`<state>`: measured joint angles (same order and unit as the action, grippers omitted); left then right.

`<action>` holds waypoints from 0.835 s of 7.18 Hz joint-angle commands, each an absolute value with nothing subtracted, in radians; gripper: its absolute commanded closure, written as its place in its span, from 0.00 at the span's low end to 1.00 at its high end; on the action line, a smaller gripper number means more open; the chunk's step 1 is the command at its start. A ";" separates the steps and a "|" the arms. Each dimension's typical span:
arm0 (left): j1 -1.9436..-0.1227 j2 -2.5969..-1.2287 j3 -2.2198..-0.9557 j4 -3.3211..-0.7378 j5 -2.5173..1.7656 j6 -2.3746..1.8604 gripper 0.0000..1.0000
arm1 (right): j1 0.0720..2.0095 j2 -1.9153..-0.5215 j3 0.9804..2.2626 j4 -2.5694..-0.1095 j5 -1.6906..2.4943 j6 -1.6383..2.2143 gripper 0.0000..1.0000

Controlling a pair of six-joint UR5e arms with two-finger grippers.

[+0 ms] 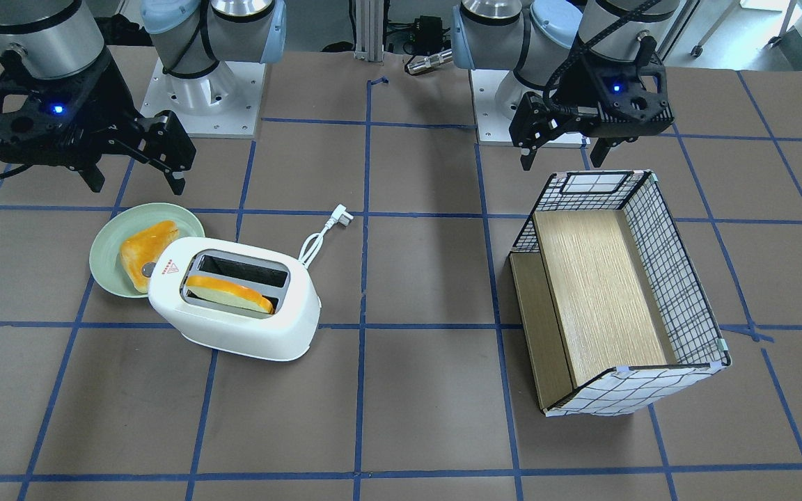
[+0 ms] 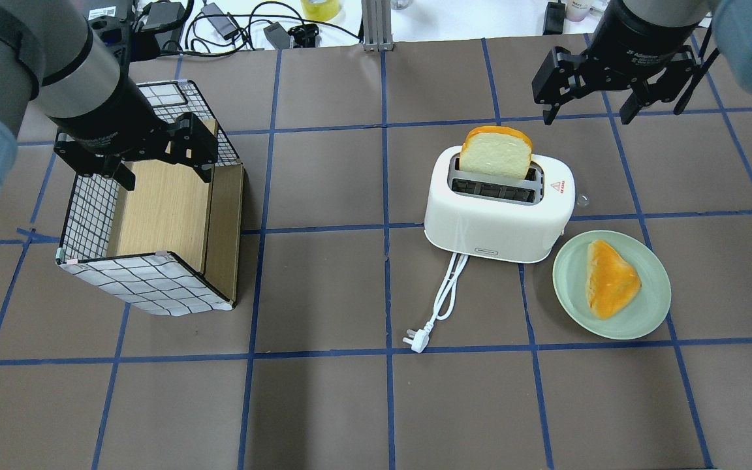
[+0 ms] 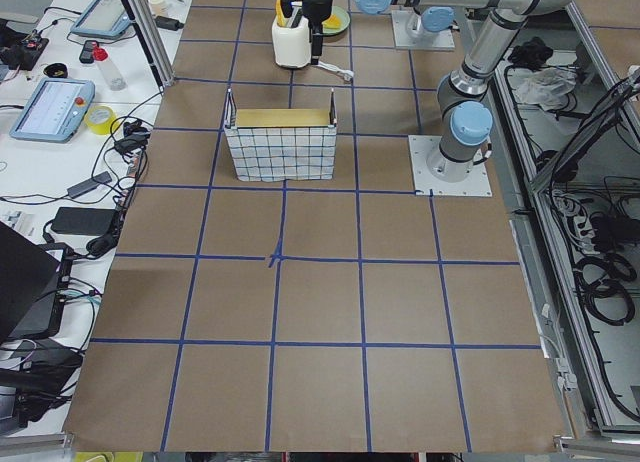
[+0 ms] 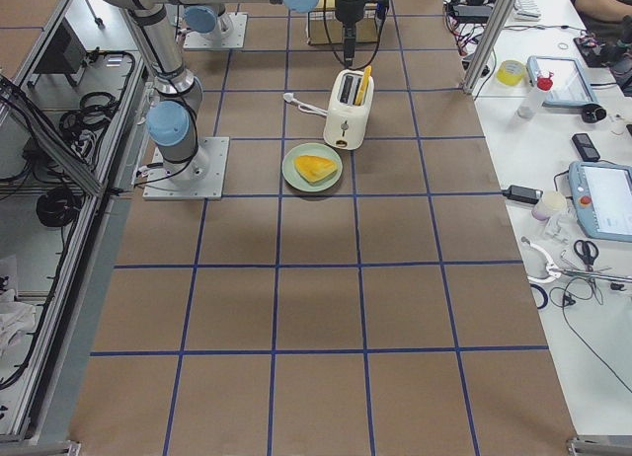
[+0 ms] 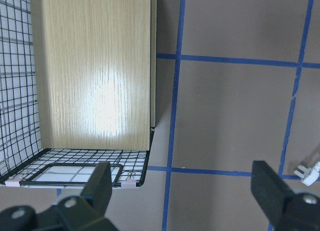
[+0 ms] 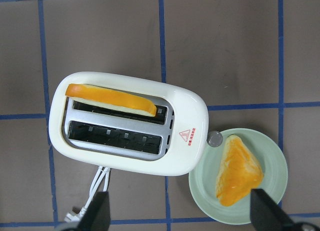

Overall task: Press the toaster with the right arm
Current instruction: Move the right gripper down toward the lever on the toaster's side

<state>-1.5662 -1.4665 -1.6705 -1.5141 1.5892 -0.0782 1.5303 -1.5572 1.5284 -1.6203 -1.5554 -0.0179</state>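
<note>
The white toaster point(image 1: 234, 316) point(image 2: 497, 225) point(image 6: 185, 111) stands on the table with a bread slice point(image 2: 497, 153) point(image 6: 112, 98) upright in one slot. The other slot is empty. Its grey knob point(image 6: 215, 138) is at the end next to the plate. My right gripper point(image 1: 136, 182) point(image 2: 586, 117) point(image 6: 180, 193) is open and empty. It hangs above the table, apart from the toaster, with the toaster straight below its camera. My left gripper point(image 1: 561, 161) point(image 2: 167, 177) point(image 5: 182, 166) is open and empty over the basket.
A pale green plate point(image 1: 105, 236) point(image 2: 650, 307) point(image 6: 275, 156) with a piece of toast touches the toaster's knob end. The white cord and plug point(image 2: 415, 339) trail toward the robot. A wire-mesh basket point(image 2: 89, 215) point(image 1: 672, 264) with a wooden insert stands under the left arm.
</note>
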 commanded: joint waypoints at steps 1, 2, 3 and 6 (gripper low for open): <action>-1.566 -1.466 -1.671 -1.514 1.589 -0.078 0.00 | 1.417 -1.557 1.528 -1.635 -1.545 -0.226 0.09; -1.566 -1.466 -1.671 -1.514 1.589 -0.078 0.00 | 1.344 -1.555 1.531 -1.631 -1.540 -0.324 0.34; -1.566 -1.466 -1.671 -1.514 1.589 -0.078 0.00 | 1.312 -1.548 1.531 -1.632 -1.534 -0.383 0.61; -1.566 -1.466 -1.671 -1.514 1.589 -0.078 0.00 | 1.263 -1.459 1.561 -1.638 -1.363 -0.436 1.00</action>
